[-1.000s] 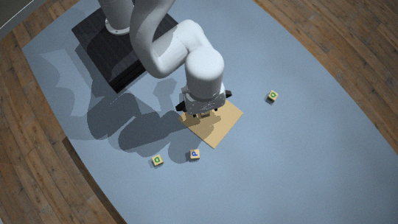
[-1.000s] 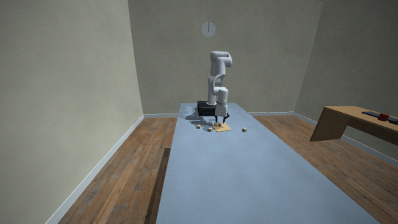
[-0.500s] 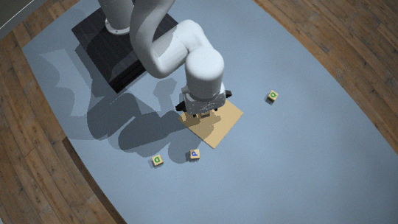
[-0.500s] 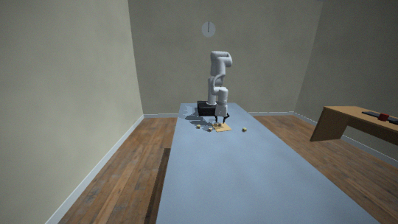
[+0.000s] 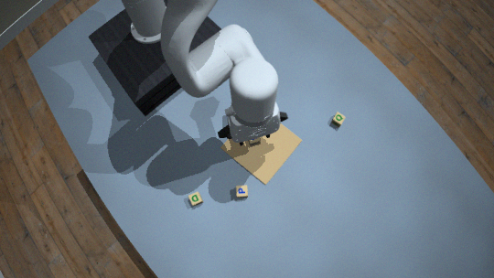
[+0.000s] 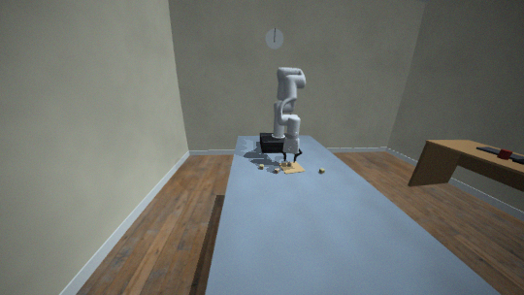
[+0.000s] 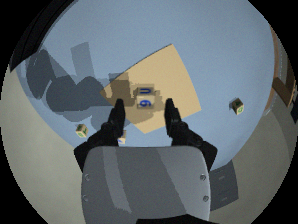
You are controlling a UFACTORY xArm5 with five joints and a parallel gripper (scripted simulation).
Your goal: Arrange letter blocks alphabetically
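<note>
The tan mat (image 5: 285,143) (image 6: 298,170) (image 7: 182,85) lies flat. A block (image 5: 254,142) (image 7: 145,97) on it shows a blue U-like mark on one face and a blue 6 or 9 on another; the hand partly hides it in the top view. My gripper (image 5: 254,140) (image 6: 290,162) (image 7: 144,106) is open, its fingers apart on either side of this block, not touching it. Off the mat lie a block with a green D (image 5: 195,198) (image 6: 261,166) (image 7: 81,131), one with a blue P (image 5: 241,191) (image 6: 277,171) (image 7: 122,138), and one with a green O or Q (image 5: 338,119) (image 6: 321,171) (image 7: 238,106).
The black base box (image 5: 137,69) (image 6: 272,144) stands behind the mat. The D and P blocks lie on one side of the mat, the green O or Q block on the other. The arm's shadow falls over part of the mat and the blue table (image 5: 366,206).
</note>
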